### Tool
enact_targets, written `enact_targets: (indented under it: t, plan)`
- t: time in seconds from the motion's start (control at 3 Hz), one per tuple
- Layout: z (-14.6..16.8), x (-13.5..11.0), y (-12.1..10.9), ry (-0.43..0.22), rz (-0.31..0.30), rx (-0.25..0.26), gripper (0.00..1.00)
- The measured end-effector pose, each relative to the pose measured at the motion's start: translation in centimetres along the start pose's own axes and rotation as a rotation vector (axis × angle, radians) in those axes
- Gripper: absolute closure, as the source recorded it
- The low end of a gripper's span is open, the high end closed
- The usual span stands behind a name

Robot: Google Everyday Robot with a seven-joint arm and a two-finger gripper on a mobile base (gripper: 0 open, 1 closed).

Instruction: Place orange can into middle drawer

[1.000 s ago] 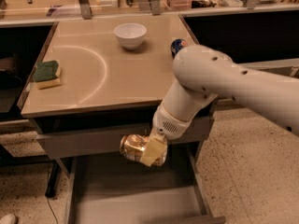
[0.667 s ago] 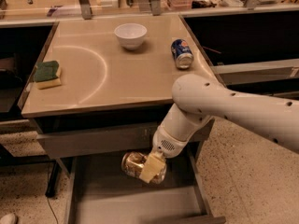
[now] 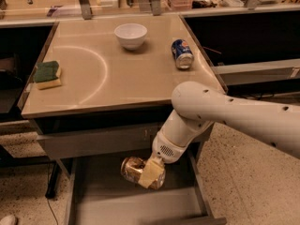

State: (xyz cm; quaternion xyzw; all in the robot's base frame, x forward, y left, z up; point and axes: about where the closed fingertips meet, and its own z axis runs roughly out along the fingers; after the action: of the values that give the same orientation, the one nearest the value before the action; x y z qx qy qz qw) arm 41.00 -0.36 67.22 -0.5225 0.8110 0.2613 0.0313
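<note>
The orange can (image 3: 132,168) is shiny and golden-orange, lying on its side in my gripper (image 3: 149,174). The gripper is shut on the can and holds it inside the open middle drawer (image 3: 117,205), just above its flat grey floor near the back. My white arm reaches down from the right, past the table's front edge. The drawer is pulled out below a closed grey drawer front (image 3: 93,142).
On the beige table (image 3: 93,78) stand a white bowl (image 3: 131,34), a blue can (image 3: 182,54) lying on its side, and a green-and-yellow sponge (image 3: 47,74) at the left edge. Dark benches flank the table. Speckled floor lies to the right.
My gripper has moved down and slightly left with the orange can, from the level of the upper drawer front into the open drawer. The arm no longer hides the blue can.
</note>
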Motion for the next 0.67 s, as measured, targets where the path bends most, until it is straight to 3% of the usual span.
enact_targets:
  t: [0.33, 0.67]
  plan:
    - [5.6, 1.7, 0.6, -0.049, 0.112, -0.090, 1.00]
    - [11.5, 2.1, -1.6, -0.138, 0.226, -0.089, 1.00]
